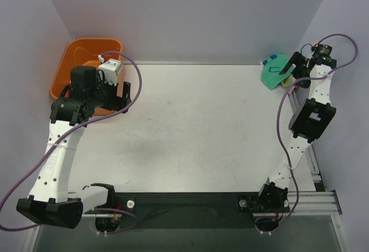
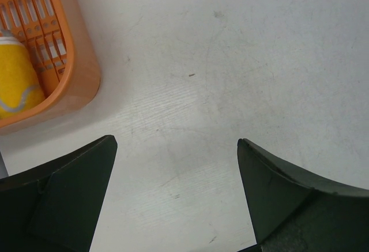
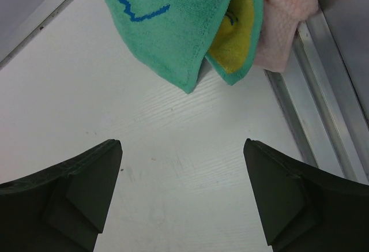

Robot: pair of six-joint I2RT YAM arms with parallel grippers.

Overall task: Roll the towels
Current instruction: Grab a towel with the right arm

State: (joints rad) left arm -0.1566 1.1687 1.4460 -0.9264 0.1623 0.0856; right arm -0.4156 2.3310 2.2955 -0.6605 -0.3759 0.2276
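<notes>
Green towel just ahead of my right gripper, jaws apart, empty; pink towel seemingly bunched alongside. Left gripper agape, far off.

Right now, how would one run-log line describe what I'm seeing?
left end effector: open, near orange basket | right end effector: open, short of green towel | pink towel: beside it

left pincer: jaws wide apart | right pincer: jaws wide apart (extended far forward)
</notes>
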